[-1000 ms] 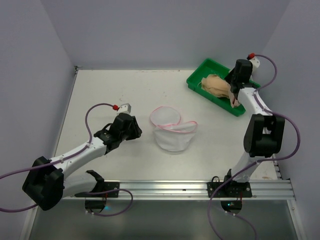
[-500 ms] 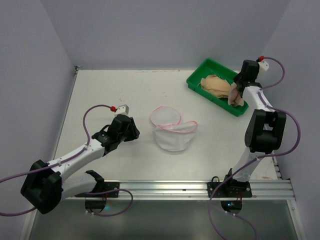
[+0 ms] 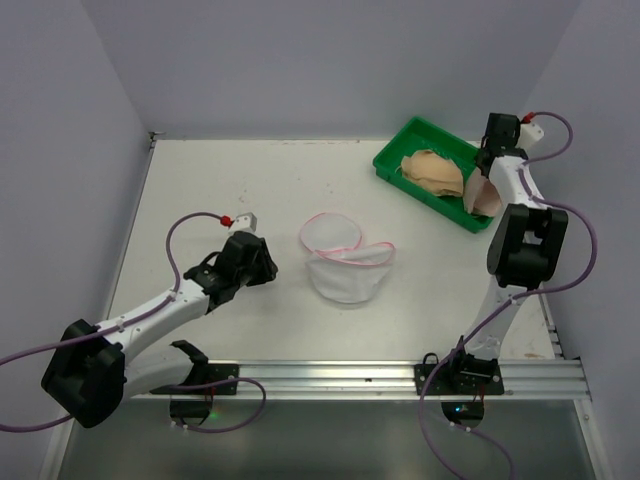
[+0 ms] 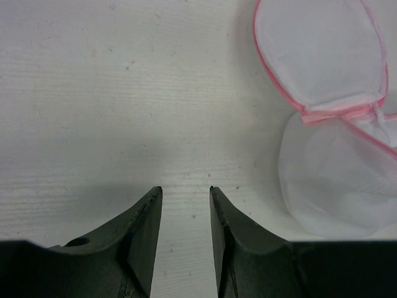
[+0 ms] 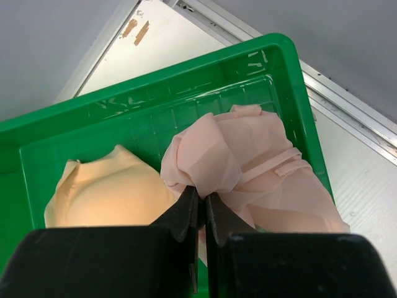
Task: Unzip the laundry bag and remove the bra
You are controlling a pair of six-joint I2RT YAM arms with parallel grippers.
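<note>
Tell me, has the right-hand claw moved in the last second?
Yes. The right gripper, shut on a pink garment, has shifted right, from the middle of the green tray to its right edge.

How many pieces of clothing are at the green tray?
2. A tan garment lies in the green tray; a pink garment hangs pinched in the right gripper, over the tray's edge. More could be hidden under them.

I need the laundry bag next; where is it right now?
Top view: the bag lies open mid-table, just right of the left tool, nearer the arms than the green tray and to its left.
</note>
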